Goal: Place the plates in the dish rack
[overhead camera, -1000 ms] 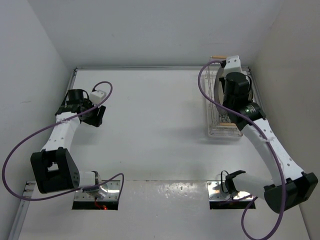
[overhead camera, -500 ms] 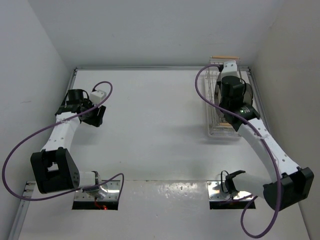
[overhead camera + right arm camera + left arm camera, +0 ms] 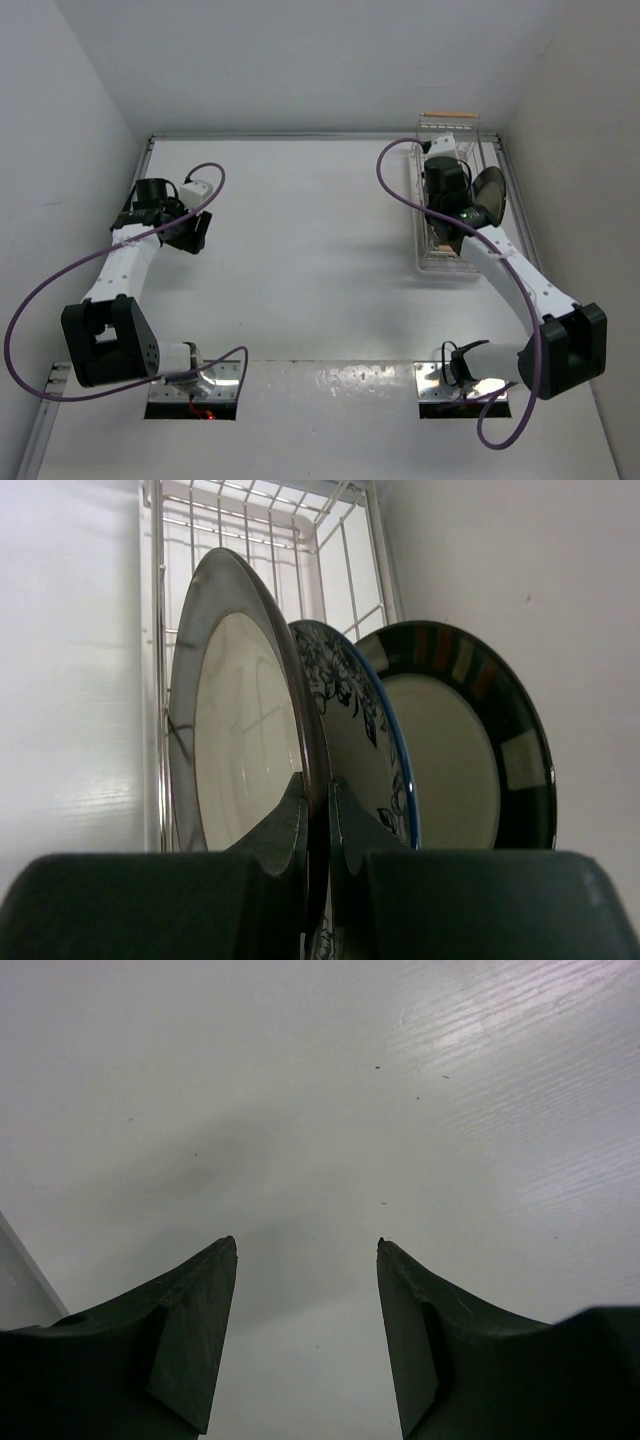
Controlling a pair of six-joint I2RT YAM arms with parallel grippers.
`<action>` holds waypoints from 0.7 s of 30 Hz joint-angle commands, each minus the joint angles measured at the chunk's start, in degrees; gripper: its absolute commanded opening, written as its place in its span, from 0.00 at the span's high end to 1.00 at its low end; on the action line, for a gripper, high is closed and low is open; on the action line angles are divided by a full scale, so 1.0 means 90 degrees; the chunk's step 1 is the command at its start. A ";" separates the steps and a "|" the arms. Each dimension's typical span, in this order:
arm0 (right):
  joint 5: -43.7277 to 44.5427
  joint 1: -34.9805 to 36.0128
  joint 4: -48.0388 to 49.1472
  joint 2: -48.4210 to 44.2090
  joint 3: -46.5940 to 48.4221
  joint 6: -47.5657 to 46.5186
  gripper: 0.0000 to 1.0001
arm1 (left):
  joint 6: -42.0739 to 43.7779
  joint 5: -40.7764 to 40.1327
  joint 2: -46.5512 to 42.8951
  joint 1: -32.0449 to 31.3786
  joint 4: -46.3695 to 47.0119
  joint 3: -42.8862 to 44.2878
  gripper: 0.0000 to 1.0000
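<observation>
Three plates (image 3: 365, 750) in the dish rack (image 3: 250, 510); right jaws pinch the plain-rimmed one (image 3: 240, 740) (left jaws open).

Three plates (image 3: 240, 740) stood close-packed in dish rack (image 3: 250, 510), side wall (image 3: 500, 560) just beside it; desk (image 3: 300, 1110) ahead of left end effector (image 3: 306, 1243) lay unobstructed.

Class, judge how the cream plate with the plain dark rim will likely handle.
Probably rigid and brittle: the cream plate with the plain dark rim looks like glazed ceramic. Its glossy rim may slip in the right claw pinching it. Standing on edge in the white wire rack, it could tip.
</observation>
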 commanded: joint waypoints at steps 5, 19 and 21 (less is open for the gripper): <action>0.0331 0.0078 0.1092 -0.0161 -0.0225 0.0302 0.96 | 0.0060 -0.0017 -0.0194 -0.0047 0.0048 -0.0020 0.38; -0.0294 0.0107 0.1083 -0.0522 -0.0177 -0.0029 0.44 | 0.0060 -0.0076 -0.0135 -0.0047 0.0048 -0.0020 0.38; -0.0440 0.0079 0.0927 -0.0570 0.0057 -0.0069 0.33 | 0.0060 -0.0076 -0.0135 -0.0047 0.0048 -0.0020 0.38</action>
